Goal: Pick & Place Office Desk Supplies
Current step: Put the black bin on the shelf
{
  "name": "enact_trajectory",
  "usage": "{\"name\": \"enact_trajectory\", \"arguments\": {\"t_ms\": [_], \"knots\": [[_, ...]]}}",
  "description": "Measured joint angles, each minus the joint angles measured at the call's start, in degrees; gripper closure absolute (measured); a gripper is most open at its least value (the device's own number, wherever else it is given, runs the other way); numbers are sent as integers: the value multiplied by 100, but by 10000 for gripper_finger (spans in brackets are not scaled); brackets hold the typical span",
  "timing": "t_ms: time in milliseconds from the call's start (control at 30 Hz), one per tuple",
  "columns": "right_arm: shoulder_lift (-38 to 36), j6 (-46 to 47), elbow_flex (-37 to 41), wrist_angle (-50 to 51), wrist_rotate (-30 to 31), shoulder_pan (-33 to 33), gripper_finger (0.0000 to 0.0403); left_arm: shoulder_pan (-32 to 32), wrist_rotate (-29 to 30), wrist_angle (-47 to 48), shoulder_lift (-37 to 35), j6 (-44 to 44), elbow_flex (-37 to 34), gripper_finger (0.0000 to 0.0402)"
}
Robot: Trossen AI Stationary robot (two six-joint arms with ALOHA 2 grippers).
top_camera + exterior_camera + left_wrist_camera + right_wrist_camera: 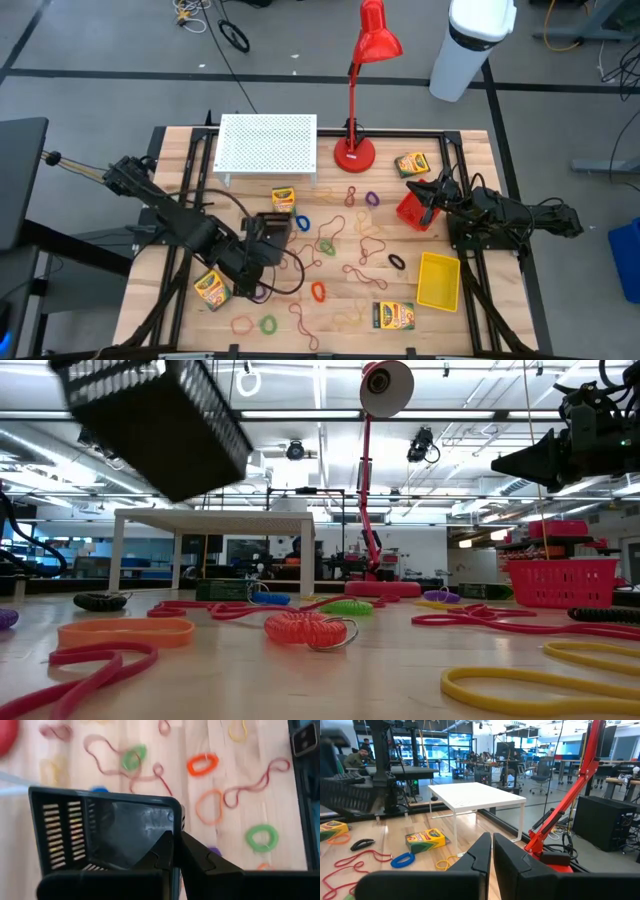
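My left gripper (262,240) is shut on a black mesh basket (272,225), which hangs tilted above the table in the low view (160,420). Below it many rubber-band loops lie on the wood, such as an orange one (202,764) and a green one (261,837). Crayon boxes lie flat by the rack (284,197), at the far right (411,163), at the near left (212,288) and at the near right (393,315). My right gripper (491,852) waits shut and level at the table's right (430,195), touching nothing. My left gripper pinches the black basket's side wall at its rim, near a corner (176,822), one finger inside the basket and one outside. The fingers slant down onto it from above. The basket is lifted clear of the table and hangs tilted.
A white perforated rack (267,145) and a red desk lamp (355,150) stand at the far edge. A red basket (413,210) and a yellow basket (438,280) sit at the right. Loops and coiled bands are scattered over the middle of the table (310,628).
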State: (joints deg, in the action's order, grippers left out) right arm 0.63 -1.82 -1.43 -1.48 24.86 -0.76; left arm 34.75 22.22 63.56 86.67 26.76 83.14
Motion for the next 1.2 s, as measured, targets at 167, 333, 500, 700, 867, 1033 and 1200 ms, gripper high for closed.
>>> {"name": "enact_trajectory", "arguments": {"t_ms": [167,333,500,700,867,1033,1200], "knots": [[-1,1,0,0,0,0,375,-245,249,304,-2,-360,388,381],[-1,1,2,0,0,-1,375,-711,283,486,-2,-877,449,380],[1,0,1,-1,0,-1,375,-1249,284,547,-2,-1402,450,380],[0,1,0,1,0,-1,375,-1828,275,534,-22,-1977,450,380],[1,1,0,0,0,1,375,-2221,323,524,-22,-2307,450,379],[-1,-1,2,1,0,-1,375,-2612,324,523,-22,-2480,450,379],[1,0,0,-1,0,1,375,-2914,322,519,-23,-2728,450,379]]}}
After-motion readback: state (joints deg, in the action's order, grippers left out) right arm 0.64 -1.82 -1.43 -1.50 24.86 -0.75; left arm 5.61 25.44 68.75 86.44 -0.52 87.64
